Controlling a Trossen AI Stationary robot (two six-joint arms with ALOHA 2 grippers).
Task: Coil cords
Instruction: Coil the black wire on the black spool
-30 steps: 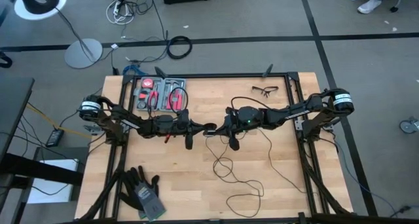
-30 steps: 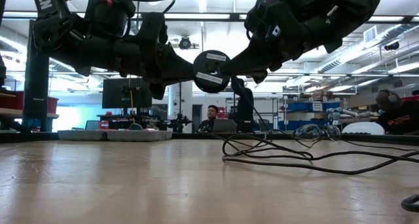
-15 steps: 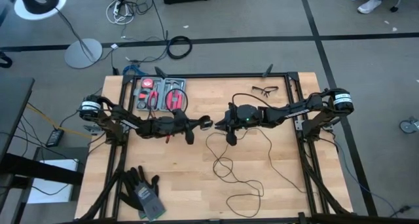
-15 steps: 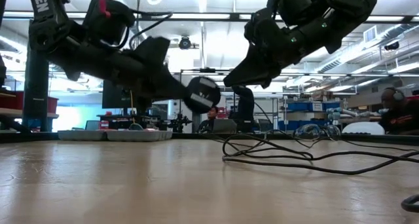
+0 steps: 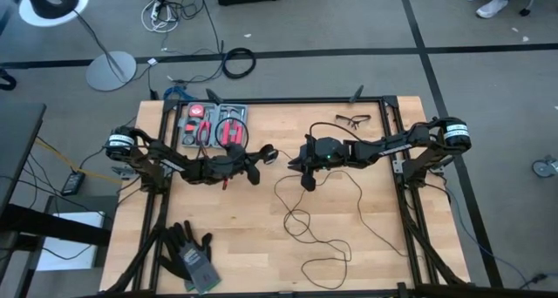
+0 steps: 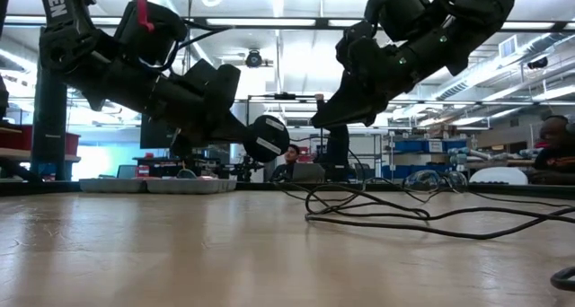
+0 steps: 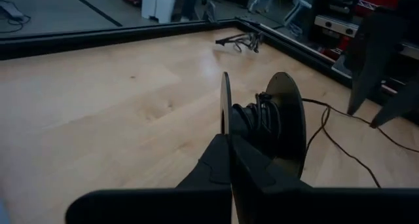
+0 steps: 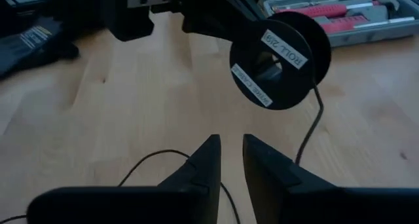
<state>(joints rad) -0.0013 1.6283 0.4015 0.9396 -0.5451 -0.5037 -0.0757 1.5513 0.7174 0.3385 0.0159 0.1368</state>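
Note:
The cord is a thin black line lying in loose loops on the table (image 5: 301, 220), also seen in the low view (image 6: 404, 213). It runs up to a small round black spool (image 5: 268, 152) with white labels (image 8: 278, 50). My left gripper (image 5: 257, 161) is shut on this spool above the table's middle. My right gripper (image 5: 299, 163) hangs a short way to the spool's right, its fingers (image 8: 209, 152) slightly apart and empty. My left gripper pinches one thin flange of the spool at its rim (image 7: 226, 122) between its two fingers. The fingers come from the table's left, slanting down a little. The spool (image 6: 267, 136) is lifted clear with its flanges on edge. The cord (image 8: 313, 122) hangs slack from it.
An open tool case (image 5: 214, 124) lies at the far left, safety glasses (image 5: 353, 119) at the far right and dark gloves (image 5: 192, 256) at the near left corner. Black frame rails (image 5: 397, 132) run along the table's edges. Cord loops cover the middle and near right.
My left gripper has carried the spool down and toward the table's far left, away from my right gripper, which stood right at the spool a second ago. The spool has turned in the hold. The cord loops on the table have stayed put.

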